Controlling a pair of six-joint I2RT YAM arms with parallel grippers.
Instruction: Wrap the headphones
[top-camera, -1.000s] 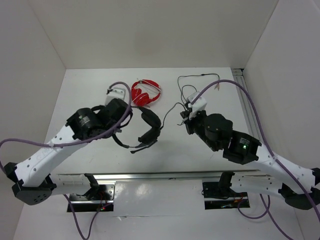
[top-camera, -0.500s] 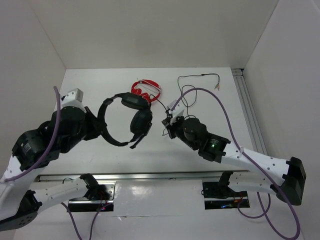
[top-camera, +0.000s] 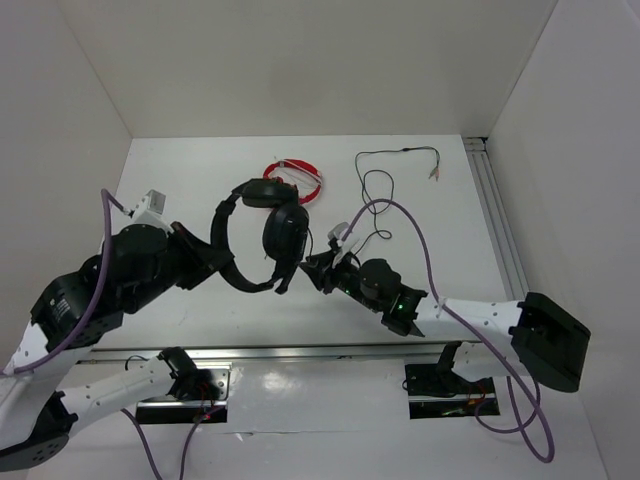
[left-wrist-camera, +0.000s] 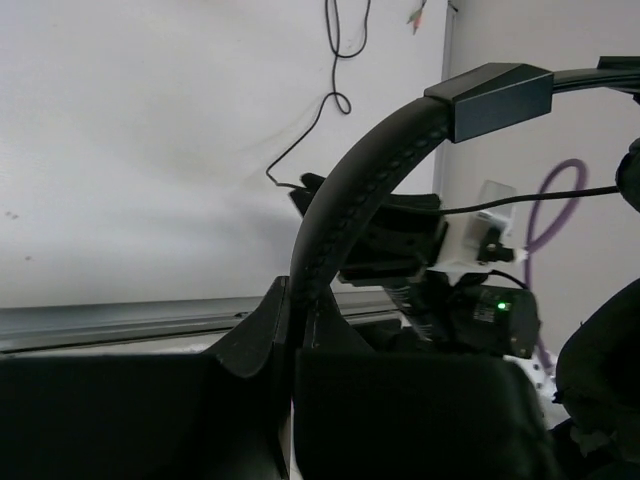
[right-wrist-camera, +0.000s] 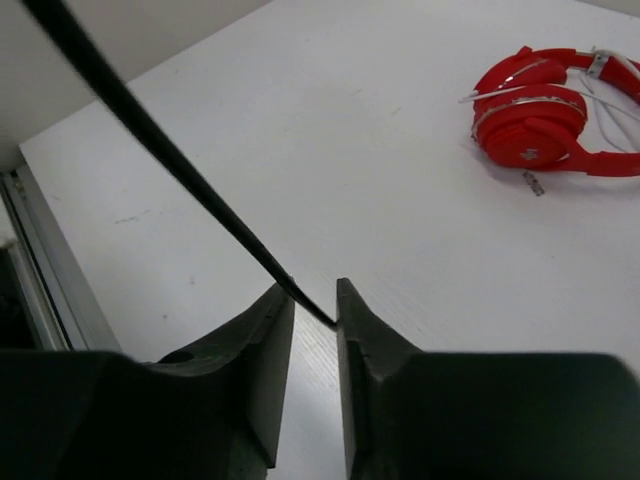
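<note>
While left fingers (left-wrist-camera: 252, 345) clamp the headphones (top-camera: 285, 232) by the headband (left-wrist-camera: 340, 190), right fingers (right-wrist-camera: 262, 345) stand slightly parted around the cable (right-wrist-camera: 150, 130); seemingly no wraps yet.

Headphones (top-camera: 285, 232) left of right gripper (top-camera: 312, 266); red headphones (top-camera: 275, 170) apparently behind.

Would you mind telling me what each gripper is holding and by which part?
The left gripper clamps the black headphones by their headband. The right gripper has its jaws slightly apart around the cable, apparently not pinching it.
</note>
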